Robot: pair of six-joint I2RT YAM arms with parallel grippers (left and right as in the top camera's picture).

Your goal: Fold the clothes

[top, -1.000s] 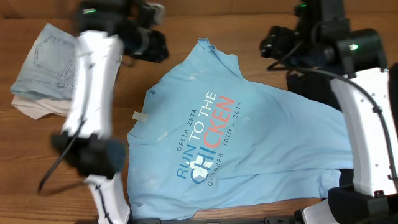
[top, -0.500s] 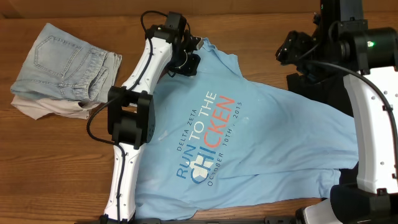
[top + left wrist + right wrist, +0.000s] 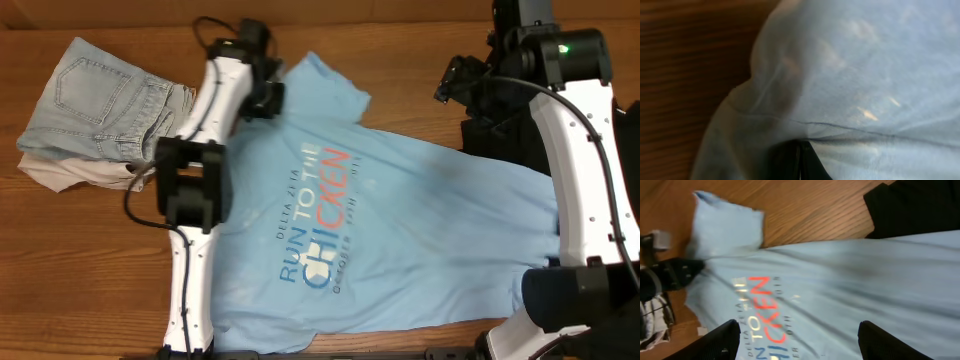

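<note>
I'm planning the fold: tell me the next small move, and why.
Probably lower the right pincer onto the sky-blue T-shirt and close it. The left pincer is shut on the shirt's far edge, while the right hangs open above the cloth, holding nothing; the shirt lies skewed and wrinkled, so a second grip seems needed to spread it.

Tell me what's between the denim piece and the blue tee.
Overhead view: the left arm lies between the denim piece and the blue tee, its claw shut on the tee's edge.
</note>
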